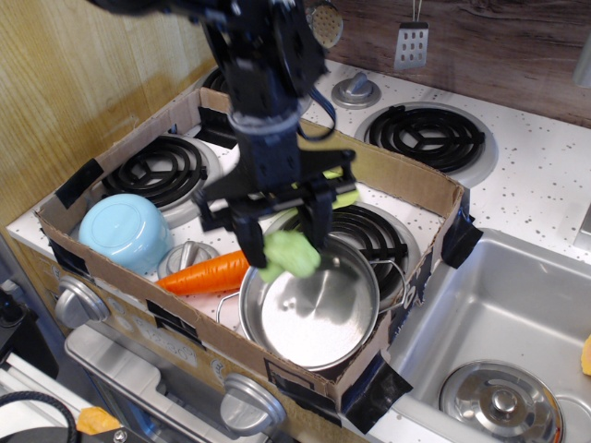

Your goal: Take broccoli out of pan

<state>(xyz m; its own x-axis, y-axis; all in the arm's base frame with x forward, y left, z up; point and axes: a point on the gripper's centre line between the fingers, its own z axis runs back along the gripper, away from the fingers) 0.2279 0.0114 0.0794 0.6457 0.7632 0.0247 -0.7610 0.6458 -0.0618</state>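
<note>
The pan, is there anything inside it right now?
No. The pan shows only bare shiny metal inside. The broccoli hangs above its back-left rim, pinched in the gripper. The broccoli covers a small bit of that rim.
</note>
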